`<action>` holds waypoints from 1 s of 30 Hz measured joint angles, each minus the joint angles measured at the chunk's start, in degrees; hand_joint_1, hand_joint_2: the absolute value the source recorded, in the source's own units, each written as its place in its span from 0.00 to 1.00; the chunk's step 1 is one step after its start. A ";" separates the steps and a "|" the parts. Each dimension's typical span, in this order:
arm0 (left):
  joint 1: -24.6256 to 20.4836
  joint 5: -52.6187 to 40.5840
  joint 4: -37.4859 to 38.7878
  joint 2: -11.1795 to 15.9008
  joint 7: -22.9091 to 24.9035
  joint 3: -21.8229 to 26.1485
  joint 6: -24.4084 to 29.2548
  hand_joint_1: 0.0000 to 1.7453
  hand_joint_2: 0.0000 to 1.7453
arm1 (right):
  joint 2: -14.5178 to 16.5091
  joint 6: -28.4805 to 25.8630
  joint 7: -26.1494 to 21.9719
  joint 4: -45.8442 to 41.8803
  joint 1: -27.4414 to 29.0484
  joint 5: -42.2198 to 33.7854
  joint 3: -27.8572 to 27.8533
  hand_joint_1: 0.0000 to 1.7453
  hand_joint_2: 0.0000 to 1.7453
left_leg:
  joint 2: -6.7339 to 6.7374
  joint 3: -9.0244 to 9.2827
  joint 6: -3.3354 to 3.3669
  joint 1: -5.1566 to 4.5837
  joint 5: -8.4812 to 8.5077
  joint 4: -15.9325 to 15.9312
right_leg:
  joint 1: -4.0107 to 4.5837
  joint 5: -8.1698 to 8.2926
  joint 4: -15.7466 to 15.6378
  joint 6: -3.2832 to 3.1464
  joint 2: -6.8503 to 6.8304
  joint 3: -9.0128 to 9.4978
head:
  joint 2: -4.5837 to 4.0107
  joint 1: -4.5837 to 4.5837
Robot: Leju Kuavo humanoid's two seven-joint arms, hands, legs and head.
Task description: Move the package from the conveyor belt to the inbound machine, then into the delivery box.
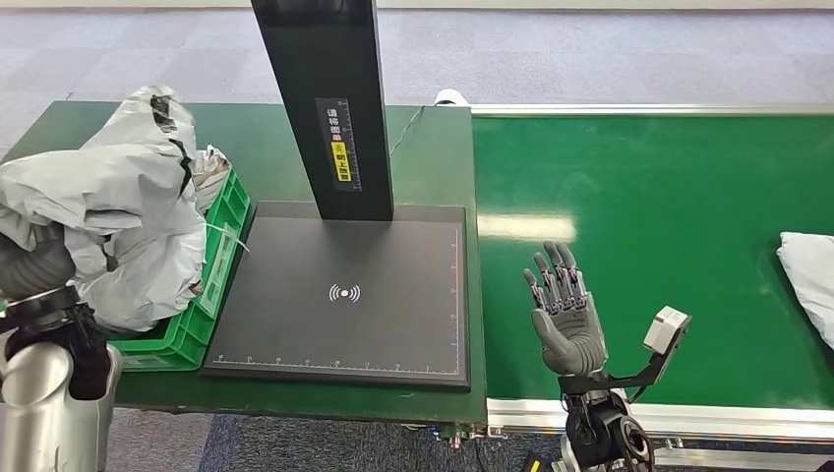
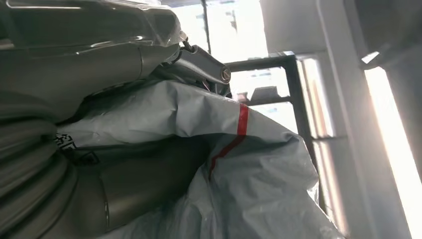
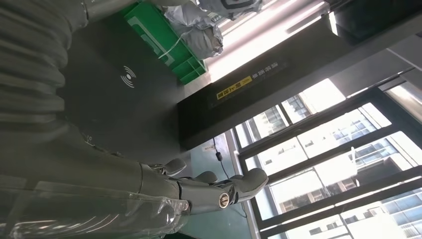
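Holding a grey package (image 1: 118, 211) over the green box (image 1: 211, 295), my left hand (image 2: 64, 174) gripped it from below | right hand (image 1: 563, 310) empty, fingers spread, over the belt (image 1: 649, 197) | next package (image 1: 811, 275) lay well right of it, long axis unclear.

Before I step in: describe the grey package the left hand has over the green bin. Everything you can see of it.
The grey package is a soft, crumpled plastic mailer bag, glossy and wrinkled, with dark printing near its top and a red stripe seen in the left wrist view. It bulges over the green bin at the table's left, covering most of it. The left hand grips it from below; whether it rests on the bin's rim or contents is unclear.
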 joint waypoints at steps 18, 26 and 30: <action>-13.34 -15.54 34.17 9.49 4.39 3.92 6.97 1.00 1.00 | 0.16 0.20 0.74 0.15 -1.70 -0.36 0.02 0.00 1.00 | 0.10 -0.06 -0.03 0.00 0.02 0.01 | 0.00 0.01 0.01 -0.01 0.07 -0.05 | 0.00 0.02; -14.08 -17.91 36.71 9.73 5.55 3.63 6.91 1.00 1.00 | 0.19 0.21 0.89 0.15 -1.78 -0.43 0.04 0.00 1.00 | 0.10 -0.04 -0.03 0.01 0.02 0.00 | 0.01 0.01 0.01 -0.01 0.07 -0.05 | 0.00 0.02; -14.86 -23.18 39.60 9.39 6.58 1.81 7.21 1.00 1.00 | 0.64 0.21 1.17 0.15 -2.25 -0.50 0.10 0.00 1.00 | 0.09 -0.04 -0.03 0.00 0.02 0.01 | 0.01 0.01 0.01 -0.01 0.06 -0.04 | 0.00 0.02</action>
